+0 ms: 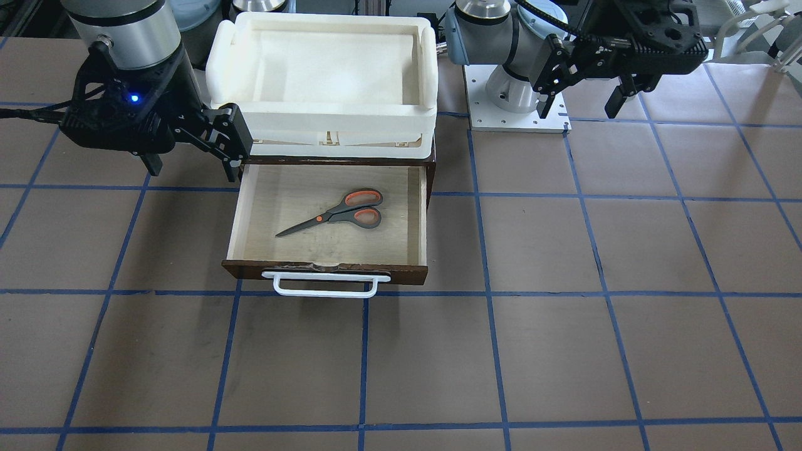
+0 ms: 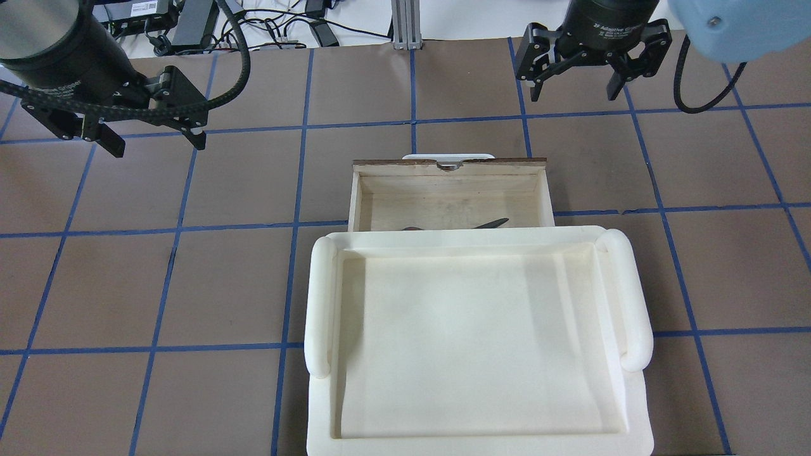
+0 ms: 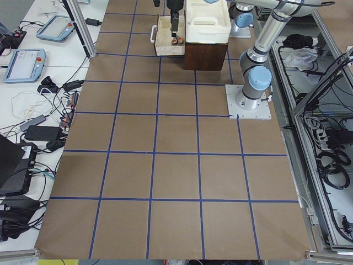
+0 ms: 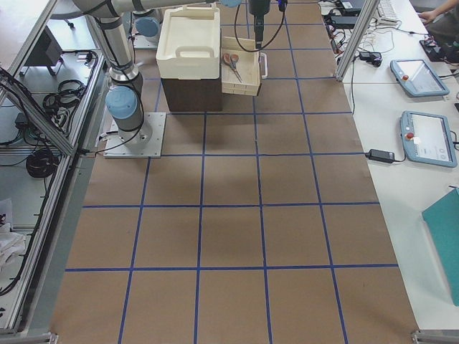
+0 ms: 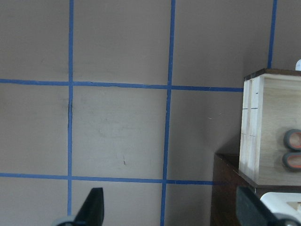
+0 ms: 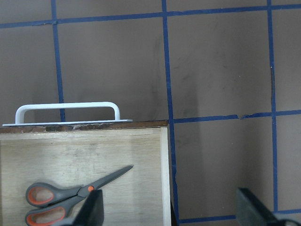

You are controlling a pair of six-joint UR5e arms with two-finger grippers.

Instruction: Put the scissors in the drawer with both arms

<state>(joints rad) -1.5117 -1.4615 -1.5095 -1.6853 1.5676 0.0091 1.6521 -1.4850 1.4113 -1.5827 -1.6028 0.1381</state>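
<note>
The scissors (image 1: 338,212) lie flat inside the open drawer (image 1: 326,270), handles toward the robot's left and blades toward its right. In the overhead view only the blade tip (image 2: 491,223) shows past the tray, in the drawer (image 2: 450,166). My right gripper (image 1: 194,163) is open and empty, raised beside the drawer's side; the right wrist view shows the scissors (image 6: 70,197) below it. My left gripper (image 1: 581,105) is open and empty, raised well off to the drawer's other side. Both grippers also show in the overhead view, left (image 2: 158,144) and right (image 2: 574,94).
A white foam tray (image 1: 326,113) sits on top of the dark brown cabinet (image 3: 205,55) that holds the drawer. The left arm's white base plate (image 1: 517,119) is beside the cabinet. The table is brown with a blue tape grid.
</note>
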